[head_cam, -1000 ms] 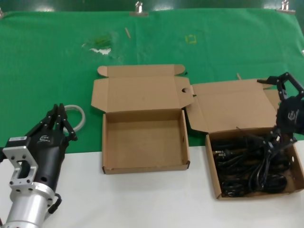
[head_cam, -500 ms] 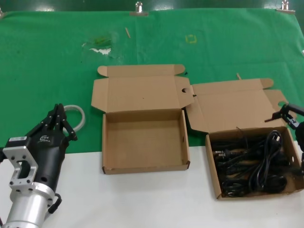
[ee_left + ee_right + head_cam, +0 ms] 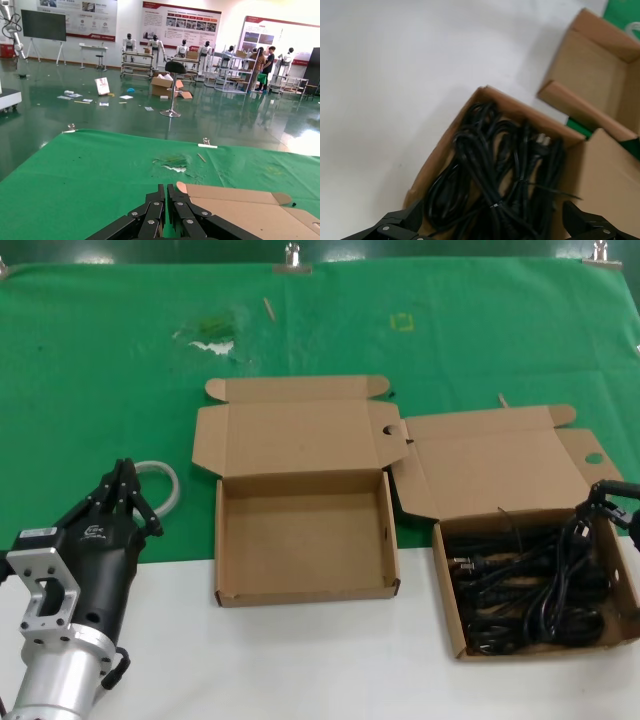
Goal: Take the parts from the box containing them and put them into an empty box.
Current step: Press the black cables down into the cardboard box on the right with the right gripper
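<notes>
Right wrist view, open right claw point(image 3: 495, 227) over parts point(image 3: 500, 170), left claw point(image 3: 122, 490) closed

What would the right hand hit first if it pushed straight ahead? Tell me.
Most likely the black power cords: the right hand, fingers spread wide, points down into the box containing them. How far above them it sits is unclear.
</notes>
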